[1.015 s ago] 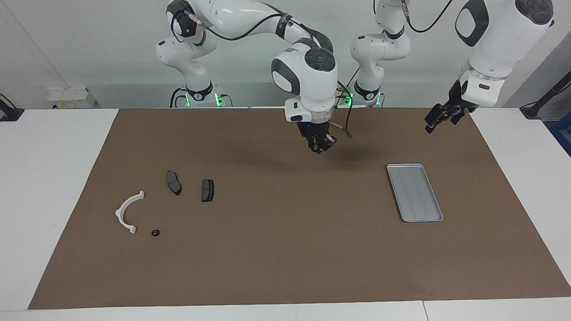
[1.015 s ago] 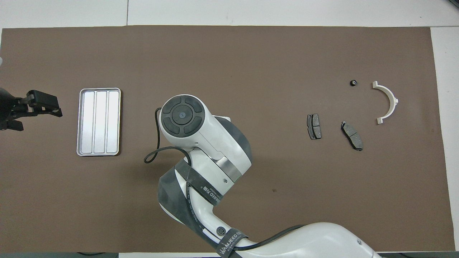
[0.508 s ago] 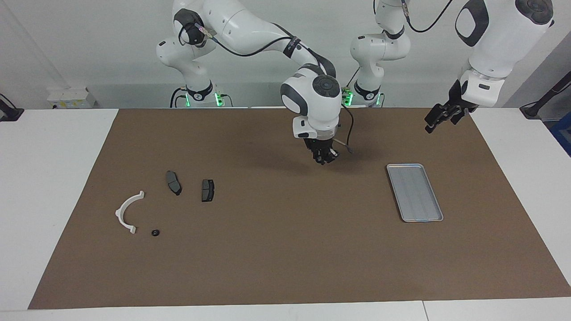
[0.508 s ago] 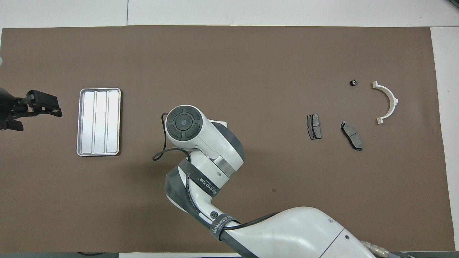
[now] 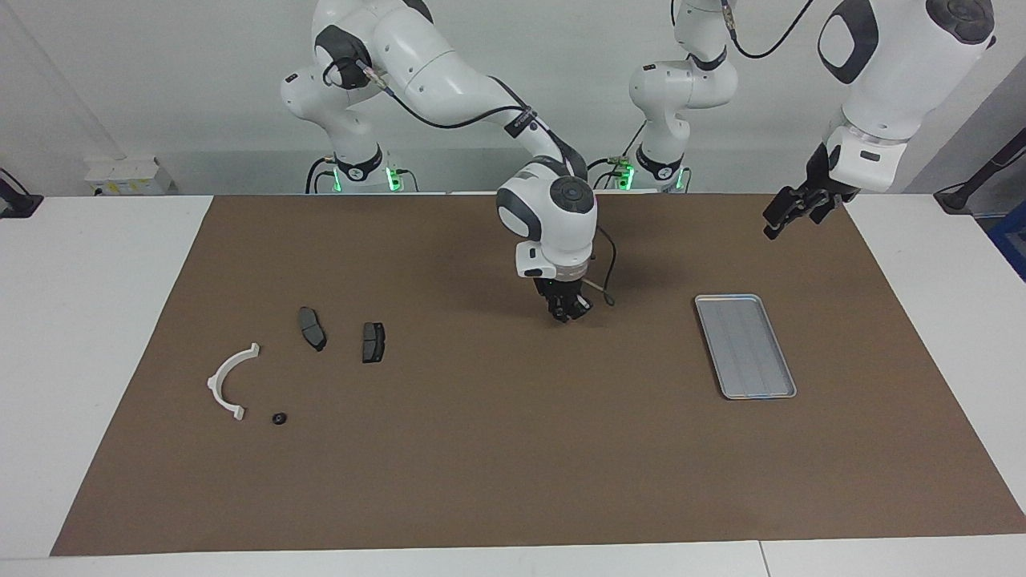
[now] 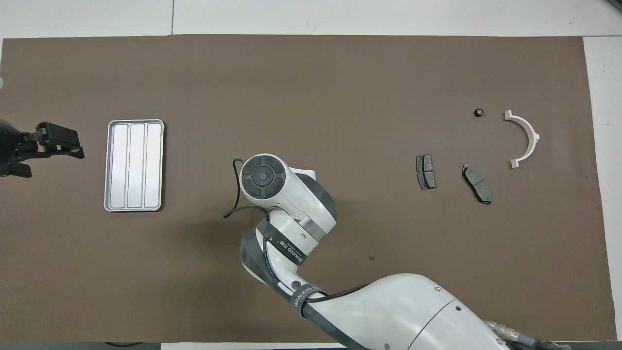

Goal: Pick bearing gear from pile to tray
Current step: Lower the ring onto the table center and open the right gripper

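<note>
- Right fingers [image 5: 567,311]: hanging low over bare brown mat [image 5: 513,481] at mid-bench, pointing down; impossible to tell whether open or shut, or whether pinching anything small.
- Left fingers [image 5: 792,213]: spread open, empty, parked in the air at about 1 o'clock from the tray in the facing view; waiting.
- Pile, toward the right arm's end of the bench: white half-ring [image 5: 215,386], two dark brake pads [image 5: 312,328] [image 5: 373,342], and one tiny black round piece, taken to be a bearing gear [image 5: 279,418], just beside the half-ring's lower tip and apart from it.
- Bearing gear: at roughly 8 o'clock from the right fingers in the facing view, well apart; round, so no long axis to line up on.
- Tray [image 5: 725,300]: at roughly 4 o'clock from the right fingers, near; nothing seen on its ribbed floor; long axis running about 11 to 5 o'clock.
- Judgement: with a gear already in the grip, next a release right here, down onto the bare mat; with nothing in the grip, a long reach toward 8 o'clock.
- Nearer arm: right for the pile, left for the tray.
</note>
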`<state>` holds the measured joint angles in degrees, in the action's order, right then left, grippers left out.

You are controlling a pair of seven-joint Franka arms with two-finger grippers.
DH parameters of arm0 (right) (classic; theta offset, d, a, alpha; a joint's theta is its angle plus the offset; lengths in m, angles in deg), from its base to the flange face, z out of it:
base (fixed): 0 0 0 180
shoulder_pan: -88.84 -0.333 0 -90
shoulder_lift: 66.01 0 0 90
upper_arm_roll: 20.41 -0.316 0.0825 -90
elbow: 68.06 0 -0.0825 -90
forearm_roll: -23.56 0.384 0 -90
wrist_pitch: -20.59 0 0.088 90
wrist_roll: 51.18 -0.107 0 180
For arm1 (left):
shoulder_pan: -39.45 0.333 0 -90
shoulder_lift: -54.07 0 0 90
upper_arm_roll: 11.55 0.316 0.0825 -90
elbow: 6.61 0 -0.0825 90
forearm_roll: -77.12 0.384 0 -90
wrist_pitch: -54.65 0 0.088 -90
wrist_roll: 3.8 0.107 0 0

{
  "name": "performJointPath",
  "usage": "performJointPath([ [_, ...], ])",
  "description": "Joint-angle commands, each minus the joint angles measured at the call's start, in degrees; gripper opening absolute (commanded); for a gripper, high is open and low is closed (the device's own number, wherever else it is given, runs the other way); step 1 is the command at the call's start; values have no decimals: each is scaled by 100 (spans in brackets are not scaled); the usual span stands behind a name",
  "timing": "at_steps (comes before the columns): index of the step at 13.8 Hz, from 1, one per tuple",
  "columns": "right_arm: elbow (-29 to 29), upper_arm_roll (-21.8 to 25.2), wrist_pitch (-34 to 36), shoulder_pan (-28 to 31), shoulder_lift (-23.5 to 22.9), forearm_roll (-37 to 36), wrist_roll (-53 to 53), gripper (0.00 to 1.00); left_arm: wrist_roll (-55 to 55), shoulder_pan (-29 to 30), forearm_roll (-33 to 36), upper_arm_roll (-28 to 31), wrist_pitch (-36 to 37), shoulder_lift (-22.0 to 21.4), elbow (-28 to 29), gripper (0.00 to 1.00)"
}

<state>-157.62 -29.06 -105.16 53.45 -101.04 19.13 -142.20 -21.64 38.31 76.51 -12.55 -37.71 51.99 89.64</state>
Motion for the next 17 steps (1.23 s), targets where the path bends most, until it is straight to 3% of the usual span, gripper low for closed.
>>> performJointPath([
  [1, -289, -75, -283, 129, 93, -180, -188, 0, 44, 34, 17, -32, -9, -127, 122, 100],
  [5, -307, -75, -283, 155, 93, -215, -180, 3, 44, 34, 17, -32, -18, -127, 122, 100],
  [7, -220, -75, -143, 234, 102, -224, -171, 57, 44, 34, 17, -32, -18, -127, 122, 100],
  [8, -132, -66, 66, 234, 128, -242, -162, 89, 44, 34, 17, -32, -18, -127, 122, 100],
  [9, 173, -75, 364, 234, 76, -346, -136, 100, 44, 34, 17, -32, -18, -127, 122, 100],
  [15, 1229, -92, 1631, 524, 154, -321, 627, 100, 44, 34, 17, -23, -18, -127, 122, 100],
  [17, 1275, -119, 1965, 804, 399, -268, 1293, 100, 35, 34, 17, -23, 130, -161, 148, 100],
])
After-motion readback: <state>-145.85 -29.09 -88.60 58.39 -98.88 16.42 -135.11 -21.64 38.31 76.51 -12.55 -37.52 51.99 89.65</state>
